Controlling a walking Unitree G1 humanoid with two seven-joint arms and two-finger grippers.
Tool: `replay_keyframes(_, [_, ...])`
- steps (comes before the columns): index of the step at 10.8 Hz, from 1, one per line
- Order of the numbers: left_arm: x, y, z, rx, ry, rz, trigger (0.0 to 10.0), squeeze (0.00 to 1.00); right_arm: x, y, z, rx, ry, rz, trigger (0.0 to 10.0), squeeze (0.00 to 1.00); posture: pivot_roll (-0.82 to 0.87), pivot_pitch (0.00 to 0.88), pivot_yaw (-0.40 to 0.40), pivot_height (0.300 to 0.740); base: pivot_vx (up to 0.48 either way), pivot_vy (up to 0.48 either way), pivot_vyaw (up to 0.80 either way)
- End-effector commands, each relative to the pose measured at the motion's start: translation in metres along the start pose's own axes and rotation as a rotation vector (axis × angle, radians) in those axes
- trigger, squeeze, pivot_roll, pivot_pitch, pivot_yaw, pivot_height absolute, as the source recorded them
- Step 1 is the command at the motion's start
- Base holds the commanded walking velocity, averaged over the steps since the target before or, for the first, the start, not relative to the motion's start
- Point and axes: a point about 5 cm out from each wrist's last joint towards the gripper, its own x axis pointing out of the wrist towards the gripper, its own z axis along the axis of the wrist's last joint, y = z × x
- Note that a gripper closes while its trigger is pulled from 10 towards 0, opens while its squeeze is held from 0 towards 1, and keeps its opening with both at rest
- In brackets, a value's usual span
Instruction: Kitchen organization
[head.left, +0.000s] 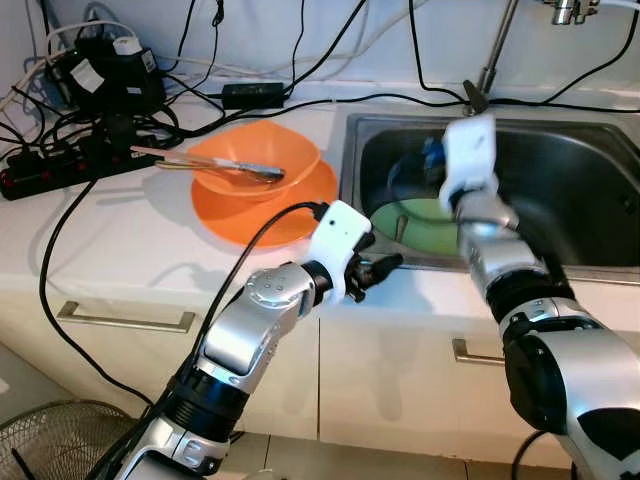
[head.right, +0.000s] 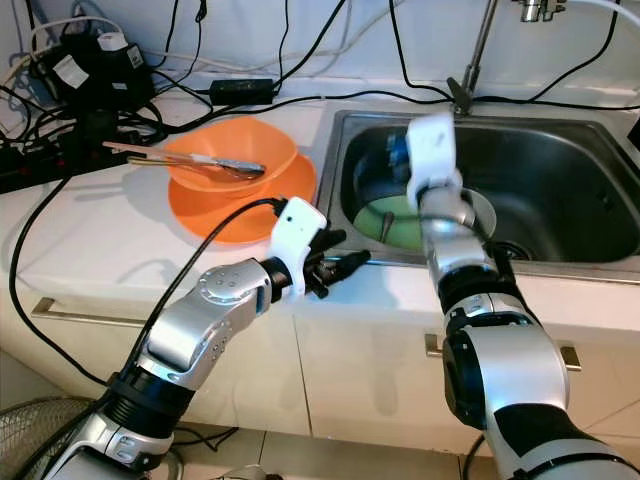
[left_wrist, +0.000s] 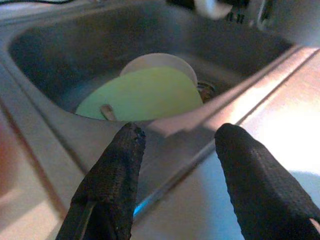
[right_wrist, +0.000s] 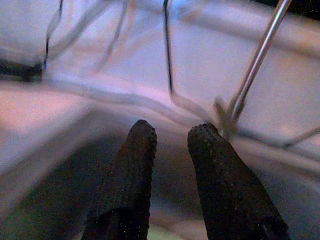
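Observation:
A green plate (head.left: 420, 225) leans in the steel sink (head.left: 590, 170), with a white dish (left_wrist: 160, 62) behind it and a utensil handle (left_wrist: 106, 111) resting on it. My left gripper (head.left: 385, 265) hovers at the sink's front rim, open and holding nothing, pointing toward the plate. My right gripper (right_wrist: 172, 132) is up over the sink and points at the back wall near the faucet stem; its fingers stand a little apart with nothing between them. An orange bowl (head.left: 255, 160) sits on an orange plate (head.left: 265, 220) on the counter, with a spoon and chopsticks (head.left: 220, 167) laid across it.
A black power strip (head.left: 60, 165), adapters and many cables crowd the back left of the counter. The faucet stem (head.left: 495, 45) rises behind the sink. Drawer handles (head.left: 125, 320) run along the cabinet front, and a fan grille (head.left: 40, 440) stands on the floor at the lower left.

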Motion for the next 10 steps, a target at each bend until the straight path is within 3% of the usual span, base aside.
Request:
replay_keyframes(1, [-0.001, 0.007, 0.003, 0.002, -0.025, 0.046, 10.0, 0.00, -0.006, -0.005, -0.001, 0.060, -0.048, -0.050, 10.0, 0.00, 0.09, 0.000, 0.040, 0.740, 0.000, 0.000, 0.00])
replay_keyframes(3, [-0.002, 0.014, 0.001, -0.014, -0.045, 0.103, 10.0, 0.00, -0.024, -0.007, -0.011, 0.101, -0.114, -0.110, 10.0, 0.00, 0.07, 0.000, 0.046, 0.740, 0.000, 0.000, 0.00])
replay_keyframes(6, [-0.006, 0.023, -0.001, -0.012, -0.073, 0.173, 10.0, 0.00, -0.065, -0.007, -0.027, 0.115, -0.172, -0.146, 10.0, 0.00, 0.06, 0.000, 0.049, 0.740, 0.000, 0.000, 0.00])
replay_keyframes(8, [-0.008, 0.024, -0.003, -0.022, -0.080, 0.186, 10.0, 0.00, -0.076, -0.006, -0.023, 0.131, -0.191, -0.152, 10.0, 0.00, 0.04, 0.000, 0.057, 0.740, 0.000, 0.000, 0.00])
replay_keyframes(10, [-0.007, 0.025, -0.004, -0.019, -0.118, 0.219, 10.0, 0.00, -0.083, 0.013, -0.033, 0.157, -0.132, -0.087, 10.0, 0.00, 0.04, 0.000, 0.065, 0.740, 0.000, 0.000, 0.00])
